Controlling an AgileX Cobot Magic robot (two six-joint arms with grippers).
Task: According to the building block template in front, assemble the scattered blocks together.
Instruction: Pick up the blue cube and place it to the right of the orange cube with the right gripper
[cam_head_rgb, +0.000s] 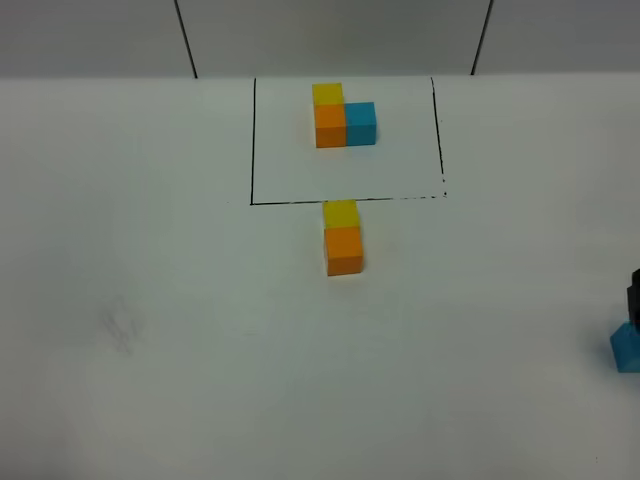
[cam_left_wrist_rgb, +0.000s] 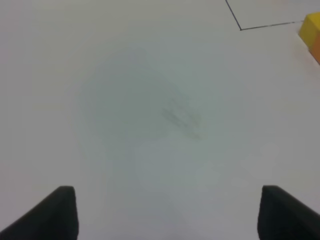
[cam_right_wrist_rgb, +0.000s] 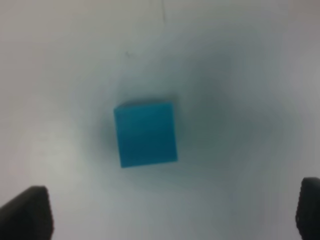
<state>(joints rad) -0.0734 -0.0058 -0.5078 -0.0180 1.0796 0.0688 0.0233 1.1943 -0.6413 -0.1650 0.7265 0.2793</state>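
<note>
The template (cam_head_rgb: 343, 118) is an L of yellow, orange and blue cubes inside a black-line rectangle at the back of the table. Just in front of the rectangle the loose yellow cube (cam_head_rgb: 340, 213) touches the loose orange cube (cam_head_rgb: 344, 250); both show at the edge of the left wrist view (cam_left_wrist_rgb: 311, 30). The loose blue cube (cam_head_rgb: 627, 347) lies at the far right edge, apart from them. My right gripper (cam_right_wrist_rgb: 170, 212) is open above the blue cube (cam_right_wrist_rgb: 145, 133), which lies on the table below and ahead of its fingers. My left gripper (cam_left_wrist_rgb: 167, 212) is open and empty over bare table.
The white table (cam_head_rgb: 180, 300) has a faint smudge at the left (cam_head_rgb: 122, 330). Two black lines run up the back wall. A dark part of the right arm (cam_head_rgb: 634, 295) shows at the right edge.
</note>
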